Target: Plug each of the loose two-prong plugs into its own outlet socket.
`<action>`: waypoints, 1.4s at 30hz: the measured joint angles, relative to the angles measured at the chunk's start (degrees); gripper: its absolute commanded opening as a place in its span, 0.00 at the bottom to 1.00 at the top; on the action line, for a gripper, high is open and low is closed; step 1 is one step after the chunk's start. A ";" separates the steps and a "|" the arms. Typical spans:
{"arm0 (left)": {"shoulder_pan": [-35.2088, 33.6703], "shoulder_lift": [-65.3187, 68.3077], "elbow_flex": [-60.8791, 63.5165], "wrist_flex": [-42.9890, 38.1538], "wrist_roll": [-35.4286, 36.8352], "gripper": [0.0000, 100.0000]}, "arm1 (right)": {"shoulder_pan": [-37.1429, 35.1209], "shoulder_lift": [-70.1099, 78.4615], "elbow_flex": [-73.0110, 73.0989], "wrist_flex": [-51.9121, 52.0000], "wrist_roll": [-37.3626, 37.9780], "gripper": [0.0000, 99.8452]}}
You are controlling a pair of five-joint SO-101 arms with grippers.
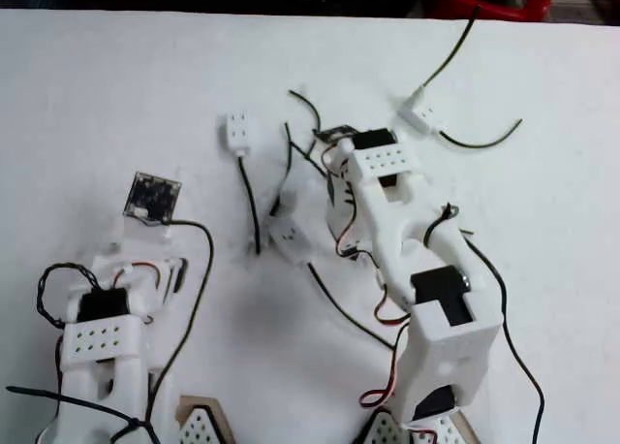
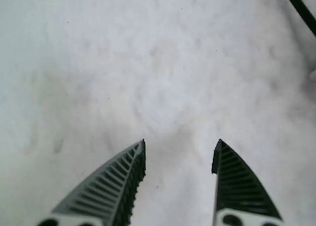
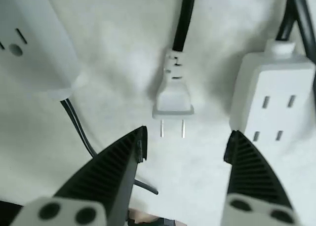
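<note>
My right claw point(image 3: 188, 132) is wide open and holds nothing, with the little plug point(image 3: 173, 95) lying flat on the white worktop point(image 3: 123, 53) just past its tips and a socket point(image 3: 271, 97) close beside it, and my left claw point(image 2: 180, 143) hangs open too.

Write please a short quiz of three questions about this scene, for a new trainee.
1. True or false: the right hand is open, and the plug lies loose on the table.
2. What is under the open left hand? A) an outlet B) bare table C) a plug
3. Fill in: the plug shows ___ prongs.
Key: 1 true; 2 B; 3 two.
</note>
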 measured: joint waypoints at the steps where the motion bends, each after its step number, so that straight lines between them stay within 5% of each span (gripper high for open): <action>1: 0.00 0.00 0.00 0.00 0.00 0.23 | 0.00 0.00 0.00 -0.18 -0.18 0.21; 15: 0.00 0.00 0.00 0.00 0.00 0.23 | 0.18 5.98 0.00 -9.49 -0.35 0.14; 30: 0.00 0.00 0.00 0.00 0.00 0.23 | 2.37 5.36 -5.19 -1.23 -0.44 0.21; 42: 0.00 0.00 0.00 0.00 0.00 0.23 | 3.08 7.47 -5.27 -1.67 -0.35 0.18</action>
